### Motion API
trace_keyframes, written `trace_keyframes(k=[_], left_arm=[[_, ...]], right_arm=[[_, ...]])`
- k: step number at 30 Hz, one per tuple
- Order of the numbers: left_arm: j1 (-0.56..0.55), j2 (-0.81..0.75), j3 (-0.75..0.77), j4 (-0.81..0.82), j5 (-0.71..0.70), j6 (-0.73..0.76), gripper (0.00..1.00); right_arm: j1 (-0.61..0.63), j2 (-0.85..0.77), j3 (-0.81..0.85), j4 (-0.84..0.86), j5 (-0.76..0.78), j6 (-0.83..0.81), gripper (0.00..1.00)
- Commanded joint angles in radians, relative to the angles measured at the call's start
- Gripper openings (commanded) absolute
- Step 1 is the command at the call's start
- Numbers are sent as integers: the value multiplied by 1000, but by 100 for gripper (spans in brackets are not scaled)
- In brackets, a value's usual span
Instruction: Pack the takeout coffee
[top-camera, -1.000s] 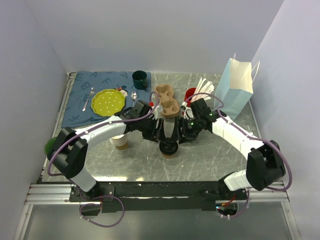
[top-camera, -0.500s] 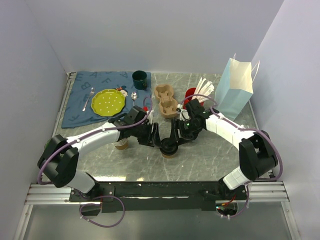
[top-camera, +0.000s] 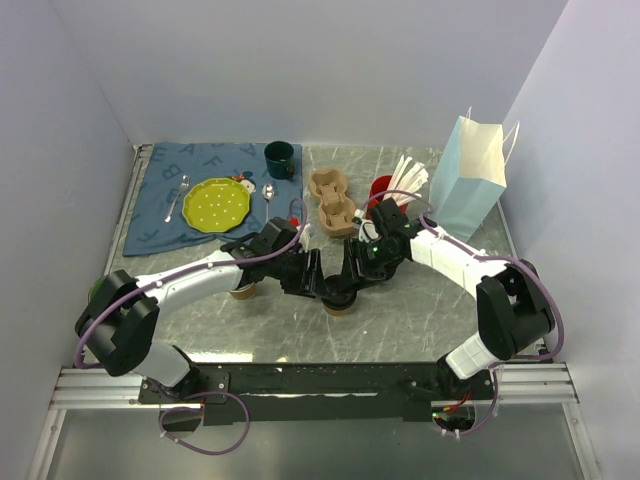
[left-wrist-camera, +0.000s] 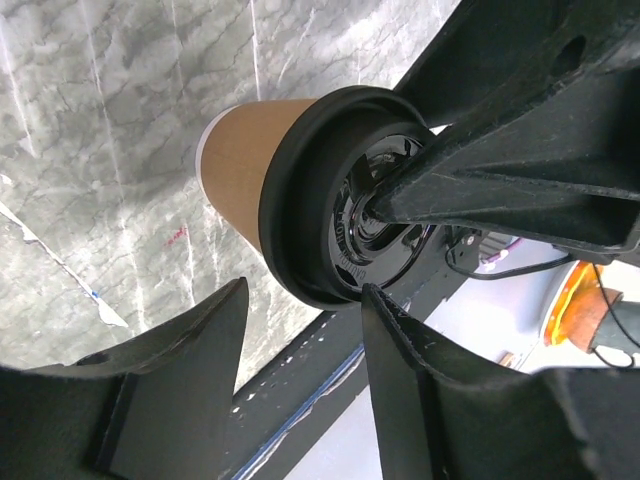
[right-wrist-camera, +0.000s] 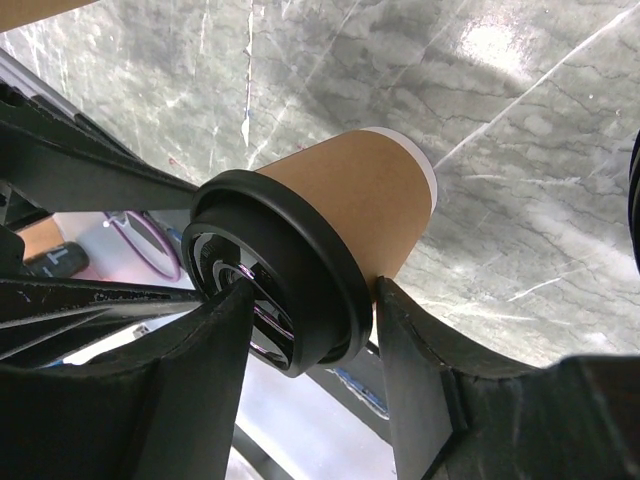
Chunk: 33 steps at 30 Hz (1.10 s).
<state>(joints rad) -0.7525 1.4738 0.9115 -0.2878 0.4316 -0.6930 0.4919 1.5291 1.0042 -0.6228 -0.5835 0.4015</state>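
Where the left gripper and right gripper meet, one takeout coffee stands upright near the middle of the table. Behind it are one cup carrier, one green mug and one blue paper bag. From the left wrist, its two fingers are spread apart, with the black lid just at their tips. From the right wrist, two fingers are open around that lid's rim, one on top and one against the brown wall.
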Motion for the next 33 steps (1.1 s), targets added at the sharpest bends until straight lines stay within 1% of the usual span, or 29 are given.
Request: trace_keyframes(k=[1,6,9,12,17,21,33], left_arm=[[-11,-42,-37,45,-39,-51,54],[-19,-79,-60,32,-68,-63,53],[-19,-87,-43,10,-77,-56,53],[-19,-98,26,-53,-99,-31,55],[-19,-141,163,-180,-175,23,58],[-18,-178,216,-264,-224,46,60],[-5,-259,355,-382,-320,87,63]], right_arm=[[22,3,-33,60,60,46,52],[24,3,-38,61,66,53,51],[25,-1,-35,57,68,56,50],[25,-18,-23,44,67,63,49],[25,-61,-24,32,68,79,47],[27,-83,-42,32,70,89,45],[25,-153,-113,118,54,161,42]])
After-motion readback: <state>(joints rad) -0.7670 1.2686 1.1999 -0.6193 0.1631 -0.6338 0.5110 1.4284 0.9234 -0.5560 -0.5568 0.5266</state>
